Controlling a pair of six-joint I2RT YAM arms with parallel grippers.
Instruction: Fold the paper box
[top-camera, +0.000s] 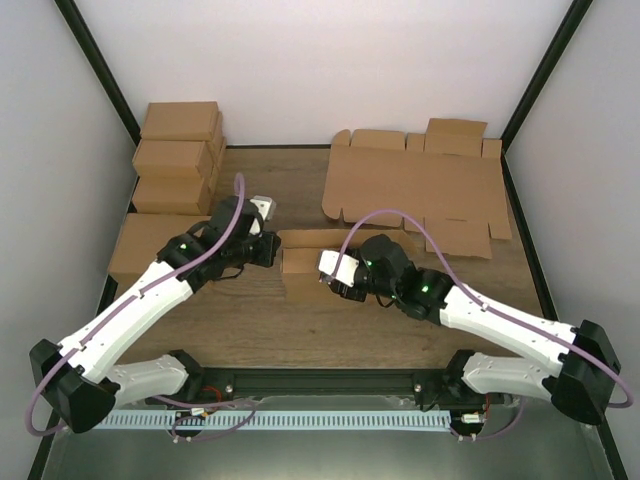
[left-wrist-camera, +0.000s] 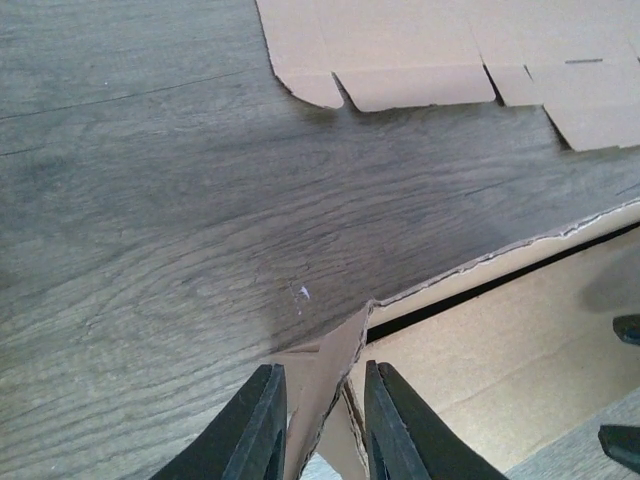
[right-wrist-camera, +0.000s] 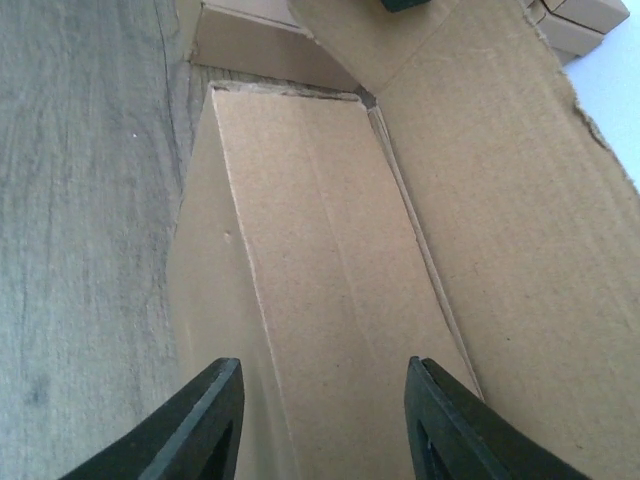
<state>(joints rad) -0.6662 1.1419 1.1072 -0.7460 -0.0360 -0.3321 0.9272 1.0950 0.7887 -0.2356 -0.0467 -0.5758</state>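
The paper box lies partly folded in the middle of the table, a shallow brown cardboard tray with raised walls. My left gripper is at its left end. In the left wrist view the gripper is closing on an upright corner flap of the box. My right gripper is at the box's near right side. In the right wrist view it is about half open, its jaws straddling a long wall panel of the box without touching it.
A stack of closed brown cartons stands at the back left, with a flat cardboard piece in front of it. Flat die-cut cardboard sheets lie at the back right; their tabs show in the left wrist view.
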